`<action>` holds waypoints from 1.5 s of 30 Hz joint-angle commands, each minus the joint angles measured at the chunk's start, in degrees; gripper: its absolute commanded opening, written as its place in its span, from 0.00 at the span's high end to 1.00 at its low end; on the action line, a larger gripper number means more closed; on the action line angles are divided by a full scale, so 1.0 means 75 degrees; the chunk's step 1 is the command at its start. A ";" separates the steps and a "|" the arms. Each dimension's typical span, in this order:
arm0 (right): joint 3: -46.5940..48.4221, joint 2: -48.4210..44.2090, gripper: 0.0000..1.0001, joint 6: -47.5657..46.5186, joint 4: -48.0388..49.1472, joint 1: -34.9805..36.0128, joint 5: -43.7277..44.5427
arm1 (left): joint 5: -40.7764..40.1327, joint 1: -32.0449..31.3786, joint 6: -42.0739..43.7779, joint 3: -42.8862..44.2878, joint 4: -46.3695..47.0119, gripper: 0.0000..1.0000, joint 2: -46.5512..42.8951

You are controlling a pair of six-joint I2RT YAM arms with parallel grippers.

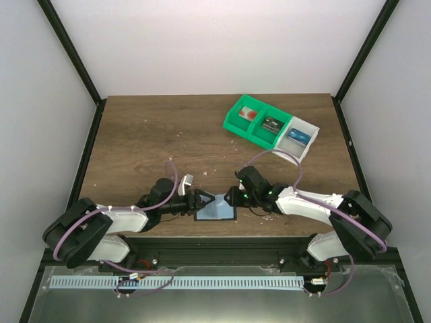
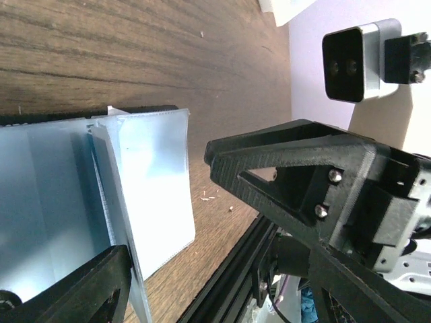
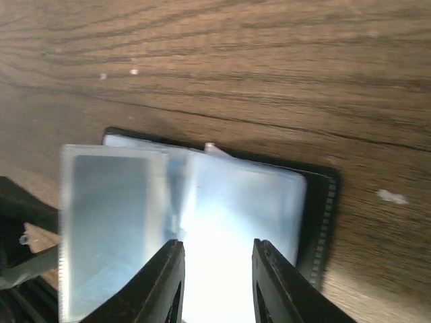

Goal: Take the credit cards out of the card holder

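The right gripper [image 3: 217,250] is standing narrowly parted, its two black fingers [image 3: 165,282] hovering over a pale blue-grey inner panel of the small, flat, black-edged bifold card holder [image 3: 236,195], with nothing visibly pinched between them; whether the tips are touching the panel I cannot tell. The left gripper [image 2: 168,202] is gaping wide; one black finger [image 2: 87,289] is lying close against a raised translucent flap of the holder, while the other finger is hanging well clear of it, so it is clamping nothing. The holder is lying open on the dark brown wood-grain table [image 1: 148,134], near its front edge and between the two grippers; well beyond it, toward the back right, a green-and-white plastic compartment bin [image 1: 252,136] is sitting with small items in its sections.
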 commanded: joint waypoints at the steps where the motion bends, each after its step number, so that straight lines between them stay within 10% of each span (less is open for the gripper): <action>1: -0.0297 -0.0032 0.71 -0.0177 -0.0170 -0.0219 0.0201 | 0.0069 -0.0083 -0.0017 0.0177 0.0333 0.26 0.0158; 45: -0.0629 0.0488 0.87 -0.0025 0.0542 -0.0238 -0.0314 | 0.0523 -0.0268 -0.0319 0.0508 0.1117 0.27 0.1011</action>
